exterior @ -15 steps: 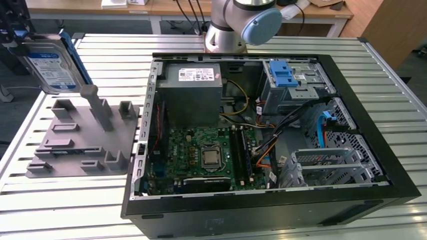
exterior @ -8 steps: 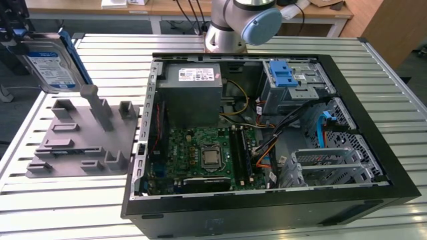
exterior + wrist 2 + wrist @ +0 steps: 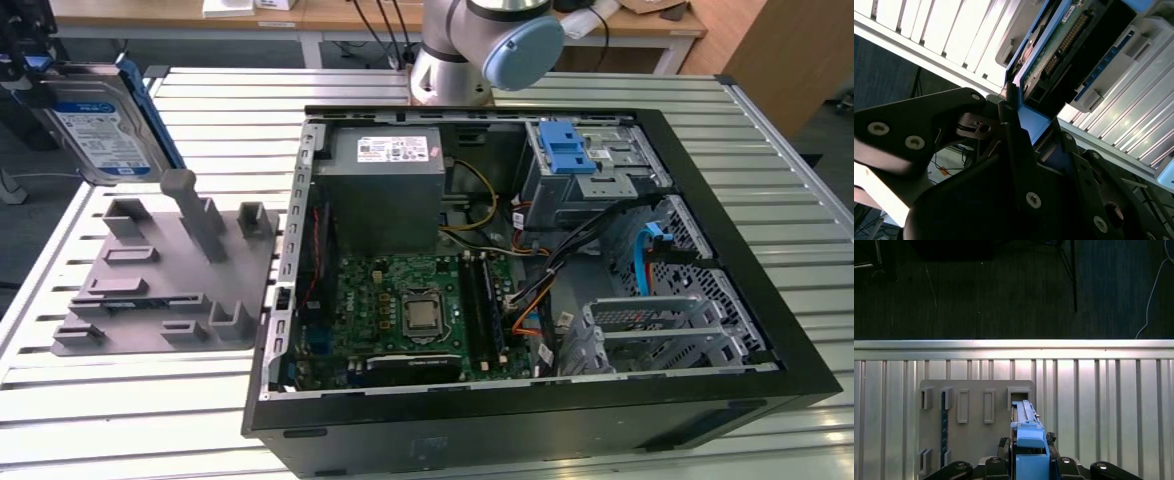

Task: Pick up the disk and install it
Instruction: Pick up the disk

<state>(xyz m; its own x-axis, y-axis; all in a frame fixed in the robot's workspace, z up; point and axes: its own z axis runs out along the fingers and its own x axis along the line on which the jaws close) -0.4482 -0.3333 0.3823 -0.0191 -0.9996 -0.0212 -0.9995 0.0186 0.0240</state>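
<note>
My jaws grip the disk (image 3: 1054,50) by its blue bracket (image 3: 1031,125), above the grey fixture (image 3: 147,290). Risk: with this narrow edge hold, the disk could pivot, slip, or strike the computer case (image 3: 534,425).

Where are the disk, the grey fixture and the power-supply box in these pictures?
disk (image 3: 91,128): exterior view, on its blue-and-white label.
grey fixture (image 3: 167,285): exterior view, on its flat base plate.
power-supply box (image 3: 387,205): exterior view, on its grey face below the white sticker.

Open black computer case (image 3: 534,430) on a slatted metal table (image 3: 134,420), grey slotted fixture (image 3: 147,290) just beside it.
</note>
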